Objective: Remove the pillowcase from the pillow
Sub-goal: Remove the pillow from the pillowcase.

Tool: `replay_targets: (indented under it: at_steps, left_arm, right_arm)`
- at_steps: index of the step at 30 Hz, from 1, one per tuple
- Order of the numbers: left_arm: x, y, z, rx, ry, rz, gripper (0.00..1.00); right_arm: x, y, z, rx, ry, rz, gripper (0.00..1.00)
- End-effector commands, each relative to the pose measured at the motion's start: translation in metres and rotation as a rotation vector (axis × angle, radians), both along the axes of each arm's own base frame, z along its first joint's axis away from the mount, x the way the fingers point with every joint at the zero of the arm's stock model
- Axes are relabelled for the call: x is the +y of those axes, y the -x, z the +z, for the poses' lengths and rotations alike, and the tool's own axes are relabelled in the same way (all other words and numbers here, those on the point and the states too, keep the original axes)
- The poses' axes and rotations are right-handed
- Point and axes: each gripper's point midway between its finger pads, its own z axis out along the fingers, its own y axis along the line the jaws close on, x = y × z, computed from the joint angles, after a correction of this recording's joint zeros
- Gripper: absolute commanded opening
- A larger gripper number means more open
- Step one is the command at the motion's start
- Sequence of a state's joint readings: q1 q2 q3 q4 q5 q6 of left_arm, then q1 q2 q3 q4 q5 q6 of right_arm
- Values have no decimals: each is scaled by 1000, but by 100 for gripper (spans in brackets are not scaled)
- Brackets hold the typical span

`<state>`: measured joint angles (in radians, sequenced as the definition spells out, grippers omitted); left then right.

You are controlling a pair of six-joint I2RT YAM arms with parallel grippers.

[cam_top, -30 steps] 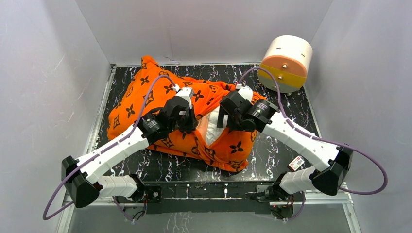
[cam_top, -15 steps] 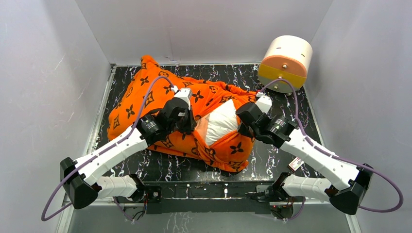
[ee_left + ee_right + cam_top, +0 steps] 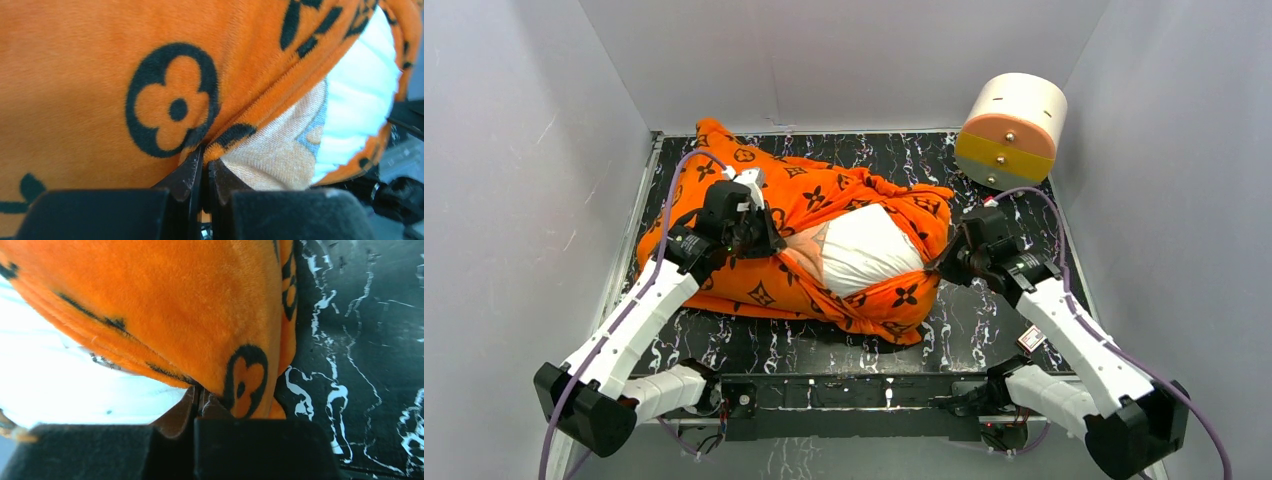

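The orange pillowcase (image 3: 774, 190) with black motifs lies across the middle of the table, its opening facing up. The white pillow (image 3: 864, 250) bulges out through that opening. My left gripper (image 3: 769, 240) is shut on the opening's left hem. In the left wrist view the left gripper (image 3: 202, 157) pinches the pillowcase (image 3: 100, 75) beside its pale lining, with the pillow (image 3: 360, 100) to the right. My right gripper (image 3: 942, 266) is shut on the right hem. In the right wrist view the right gripper (image 3: 200, 399) nips the pillowcase (image 3: 175, 305) edge, with the pillow (image 3: 60, 380) beneath it.
A white-and-orange round drum (image 3: 1012, 130) stands at the back right corner. The black marbled table (image 3: 984, 320) is boxed in by grey walls on the left, back and right. A black rail (image 3: 854, 390) runs along the near edge between the arm bases.
The right gripper left the middle of the opening and shut on the right hem. The left gripper pulled its hem left. The opening spread and more white pillow shows.
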<state>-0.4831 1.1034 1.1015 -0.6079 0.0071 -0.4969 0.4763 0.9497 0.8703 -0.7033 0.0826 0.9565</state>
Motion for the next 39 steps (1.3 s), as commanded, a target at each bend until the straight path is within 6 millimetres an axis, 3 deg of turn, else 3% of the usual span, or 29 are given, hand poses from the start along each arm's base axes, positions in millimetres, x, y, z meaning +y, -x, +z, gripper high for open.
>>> replay_targets:
  at_steps: [1, 6, 9, 11, 15, 20, 22, 25, 26, 28, 31, 32, 34, 36, 37, 39]
  left_arm:
    - [7, 9, -3, 18, 14, -103, 0]
    - [-44, 1, 50, -51, 233, -275, 47]
    - [-71, -2, 77, -87, 235, -426, 71]
    - [-83, -4, 83, -114, 137, -459, 85]
    - [-104, -9, 81, -129, -74, -466, 93]
    - [-132, 6, 57, -119, -219, -528, 98]
    - [-132, 7, 44, -104, -285, -516, 98]
    - [-113, -13, 24, -104, -436, -394, 98]
    - [-110, -19, 17, -108, -468, -365, 96]
    - [-98, -32, -6, -100, -564, -285, 67]
    - [-65, -42, -22, -78, -726, -121, 15]
    - [-54, -44, -19, -96, -757, -80, 4]
    - [-34, -50, -13, -106, -740, -27, 0]
    - [-9, -58, -9, -99, -680, 11, 0]
    - [7, -62, -7, -101, -659, 42, 0]
    - [31, -67, -7, -102, -626, 68, 0]
  right_arm:
    - [-6, 16, -56, 147, 68, 116, 0]
    - [36, 23, -52, 90, 38, 302, 0]
    - [66, 29, -40, 41, 15, 416, 0]
    - [78, 33, -35, 21, 28, 447, 0]
    - [86, 32, -31, 2, 46, 439, 0]
    - [74, 20, -27, -22, 82, 331, 0]
    - [72, 16, -21, -51, 80, 306, 0]
    - [70, 12, -9, -103, 61, 286, 0]
    - [69, 11, -5, -118, 58, 275, 0]
    - [56, 3, -4, -146, 114, 219, 0]
    - [-9, -11, -3, -145, 367, -4, 0]
    - [-34, -12, -4, -121, 450, -78, 0]
    - [-74, -13, -13, -45, 535, -161, 0]
    - [-99, -11, -28, 29, 521, -200, 0]
    - [-105, -9, -39, 56, 481, -212, 0]
    - [-96, -9, -60, 57, 345, -194, 0]
